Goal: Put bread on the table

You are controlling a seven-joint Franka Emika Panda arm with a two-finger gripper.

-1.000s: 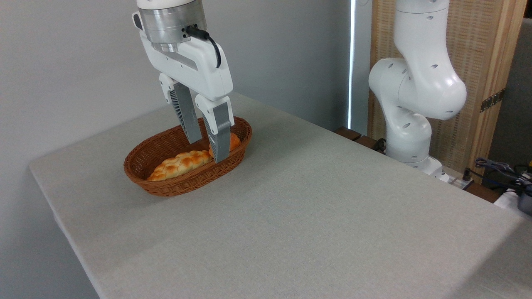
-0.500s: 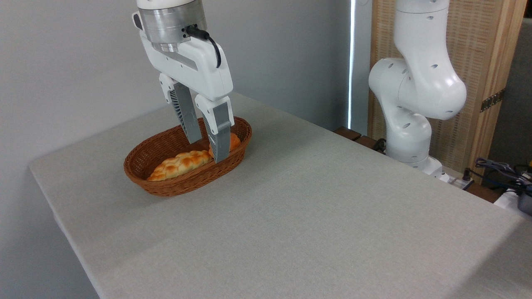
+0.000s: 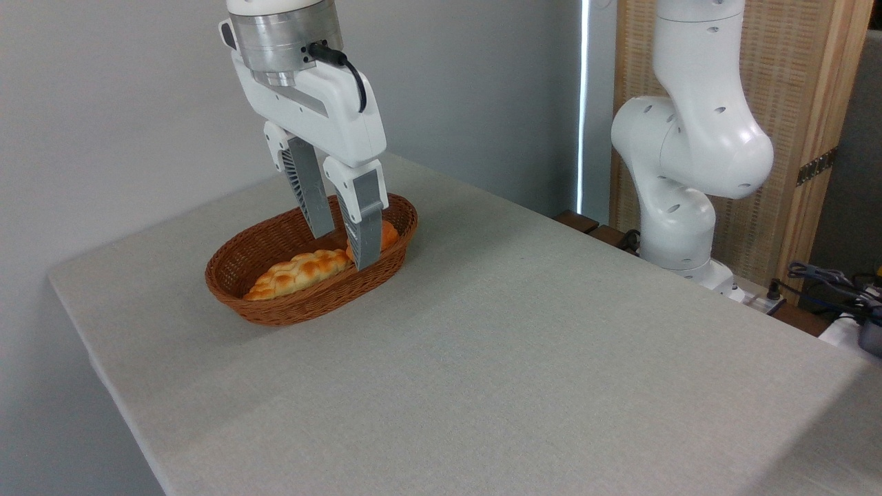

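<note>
The bread (image 3: 390,235), a small orange bun, lies in the right end of a brown wicker basket (image 3: 289,311) on the table (image 3: 496,358). My gripper (image 3: 346,250) hangs above the basket, open, its fingers a bun's width apart. The near finger (image 3: 365,227) covers most of the bread; only the bread's right edge and a sliver on its left show. The far finger stands behind and to the left. Neither finger touches the bread.
A long pale braided loaf (image 3: 298,271) lies in the basket's left half. The arm's white base (image 3: 682,172) stands past the table's right edge, with cables (image 3: 827,279) beside it. A grey wall runs behind the table.
</note>
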